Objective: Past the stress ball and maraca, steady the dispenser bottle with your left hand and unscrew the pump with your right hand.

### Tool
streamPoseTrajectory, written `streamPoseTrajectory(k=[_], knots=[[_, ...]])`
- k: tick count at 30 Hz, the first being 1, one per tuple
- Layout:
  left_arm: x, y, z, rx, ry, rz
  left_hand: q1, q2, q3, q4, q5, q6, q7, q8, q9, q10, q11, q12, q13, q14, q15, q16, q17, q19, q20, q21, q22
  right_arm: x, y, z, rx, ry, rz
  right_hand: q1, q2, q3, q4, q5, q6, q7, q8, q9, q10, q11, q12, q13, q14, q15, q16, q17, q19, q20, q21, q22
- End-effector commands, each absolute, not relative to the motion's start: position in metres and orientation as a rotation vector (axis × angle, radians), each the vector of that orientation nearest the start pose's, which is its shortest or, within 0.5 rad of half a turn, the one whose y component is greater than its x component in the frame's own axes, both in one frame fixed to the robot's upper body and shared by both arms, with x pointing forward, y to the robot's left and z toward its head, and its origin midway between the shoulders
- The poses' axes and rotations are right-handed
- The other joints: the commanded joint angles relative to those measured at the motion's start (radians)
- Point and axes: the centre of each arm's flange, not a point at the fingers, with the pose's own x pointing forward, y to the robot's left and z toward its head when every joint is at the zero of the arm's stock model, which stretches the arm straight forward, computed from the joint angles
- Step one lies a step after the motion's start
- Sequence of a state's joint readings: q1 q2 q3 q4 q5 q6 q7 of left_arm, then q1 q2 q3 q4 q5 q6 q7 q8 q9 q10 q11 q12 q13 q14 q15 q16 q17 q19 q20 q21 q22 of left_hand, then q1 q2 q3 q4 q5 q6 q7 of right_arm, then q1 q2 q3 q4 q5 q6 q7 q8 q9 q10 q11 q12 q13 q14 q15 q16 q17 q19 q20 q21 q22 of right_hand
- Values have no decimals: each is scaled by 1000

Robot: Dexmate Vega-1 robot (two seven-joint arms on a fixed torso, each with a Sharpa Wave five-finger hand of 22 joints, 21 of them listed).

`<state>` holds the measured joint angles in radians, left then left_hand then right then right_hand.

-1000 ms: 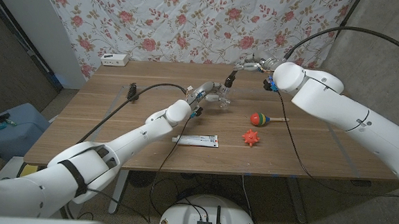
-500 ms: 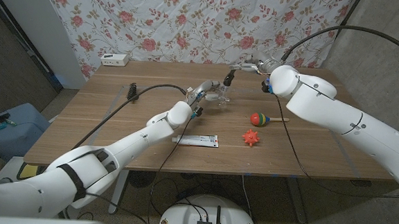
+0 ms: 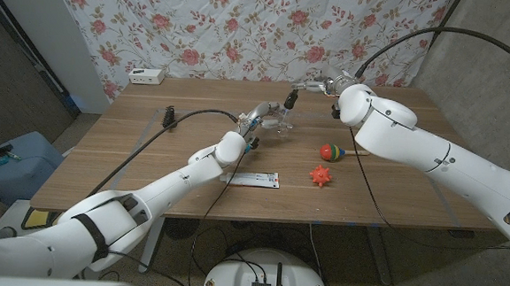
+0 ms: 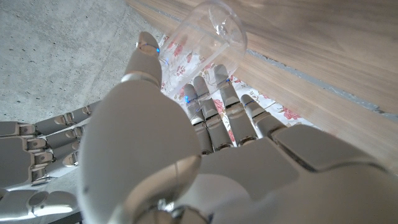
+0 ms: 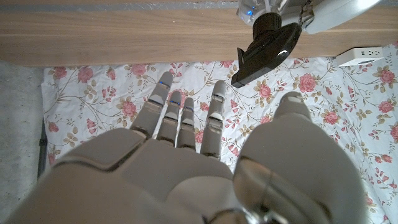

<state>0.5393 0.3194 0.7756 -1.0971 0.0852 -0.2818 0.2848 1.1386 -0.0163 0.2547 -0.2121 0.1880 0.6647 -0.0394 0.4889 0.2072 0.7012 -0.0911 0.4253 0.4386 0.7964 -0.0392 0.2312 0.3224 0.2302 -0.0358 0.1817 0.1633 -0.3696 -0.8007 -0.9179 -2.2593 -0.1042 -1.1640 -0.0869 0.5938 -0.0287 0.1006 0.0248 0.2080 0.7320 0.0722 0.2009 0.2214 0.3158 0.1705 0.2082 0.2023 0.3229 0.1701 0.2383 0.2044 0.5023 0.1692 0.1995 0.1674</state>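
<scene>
Clear dispenser bottle (image 3: 278, 120) standing upright on the far middle of the wooden table (image 3: 130, 157), black pump (image 3: 290, 99) on top. Left hand (image 3: 258, 117) at the bottle's left side, fingers (image 4: 214, 99) and thumb spread around the clear body in the left wrist view, touching or nearly touching it; firmness of grip impossible to tell. Right hand (image 3: 316, 83) just right of and beyond the pump, up above the table; fingers (image 5: 186, 118) extended and apart in the right wrist view, holding nothing, with the pump (image 5: 264, 53) past the fingertips and not touched. Pump apparently seated on the bottle. Nearer and to the right, striped maraca (image 3: 332, 152) lying on the table, handle pointing right; orange spiky stress ball (image 3: 321, 175) just near of it, apart from it. Flat white tube or packet (image 3: 253, 178) lying near the table's middle, beside the left forearm. White power strip (image 3: 145, 76) at the far left corner. Black clip (image 3: 168, 115) with a cable on the left part of the table. Floral cloth (image 3: 244, 27) hanging behind the far edge.
</scene>
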Motion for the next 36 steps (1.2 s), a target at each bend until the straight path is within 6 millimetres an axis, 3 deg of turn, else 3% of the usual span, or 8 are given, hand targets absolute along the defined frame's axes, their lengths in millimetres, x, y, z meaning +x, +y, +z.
streamPoseTrajectory(k=[1, 12, 36], knots=[[671, 94, -1, 678, -795, -172, -63, 126, 65, 60, 3, 92, -20, 9, 5, 63, -53, 8, 83, 63, -142, 6, 5, 6, -81, 1, 0, 518, -135, 119, -1176, -335, -133, -14, -3, -7, 5, 7, -2, 13, 8, 6, 1, 14, -4, 4, 2, 14, -4, 3, 5, 18, -2, 2], [669, 93, -3, 679, -796, -156, -63, 126, 66, 59, 4, 96, -19, 10, 5, 64, -54, 9, 83, 66, -141, 7, 6, 7, -82, 1, 0, 521, -124, 118, -1190, -319, -111, -50, -6, -16, 15, 6, 6, 32, 15, 12, 6, 33, -3, 3, 10, 34, -7, 3, 10, 39, -4, 2], [671, 90, -3, 675, -782, -163, -67, 127, 67, 62, 4, 97, -21, 10, 4, 66, -54, 8, 84, 68, -142, 6, 5, 7, -83, 0, 0, 528, -110, 119, -1246, -263, -160, -58, -2, -13, 11, 7, -11, 39, 12, 17, -1, 46, -7, 2, 17, 37, -11, 1, 16, 43, -6, 2]])
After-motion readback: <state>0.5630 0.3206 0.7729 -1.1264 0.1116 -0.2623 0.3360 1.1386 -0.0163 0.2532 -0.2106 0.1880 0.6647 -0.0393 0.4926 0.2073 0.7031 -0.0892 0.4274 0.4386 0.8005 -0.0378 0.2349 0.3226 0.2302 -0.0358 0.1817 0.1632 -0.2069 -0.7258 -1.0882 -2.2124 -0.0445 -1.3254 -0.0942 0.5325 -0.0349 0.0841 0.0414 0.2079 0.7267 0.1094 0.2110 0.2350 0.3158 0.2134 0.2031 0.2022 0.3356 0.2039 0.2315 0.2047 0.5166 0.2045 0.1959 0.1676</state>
